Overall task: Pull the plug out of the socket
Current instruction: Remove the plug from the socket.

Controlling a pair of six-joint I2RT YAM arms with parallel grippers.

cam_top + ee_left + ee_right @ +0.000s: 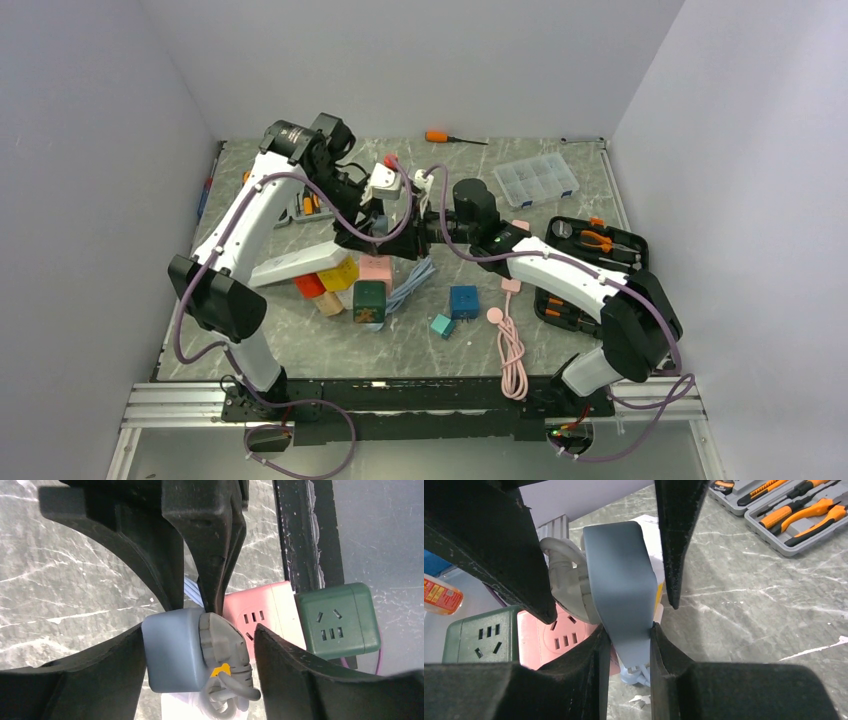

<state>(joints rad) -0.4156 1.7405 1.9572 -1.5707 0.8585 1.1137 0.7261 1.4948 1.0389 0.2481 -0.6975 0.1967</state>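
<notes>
Mid-table, between the two arms, the grey socket [619,580] appears held up off the table [749,620], with the plug [222,645] fully seated in its front face. The plug's cable [230,692] curls out just beside it. A pink socket [255,612] and a green socket [335,620] sit close in front.

The right gripper [629,627] is clamped on the grey socket, both fingers pressed on opposite faces near one end. It acts as the anchor. The left gripper [199,630] is spread wide, straddling socket and plug together. One finger sits close against the plug side. The right wrist view shows a clear gap between the other finger and the socket's bare face. It grips nothing yet.

Step in hand, as I judge it: getting hold of the plug, with the pull not yet started. The left fingers seem lined up along the plug's own axis, so closing there would only squeeze it in. The next move likely calls for turning or shifting the left jaws onto the plug's sides, closing firmly, then pulling straight toward the front while the right holds steady.
</notes>
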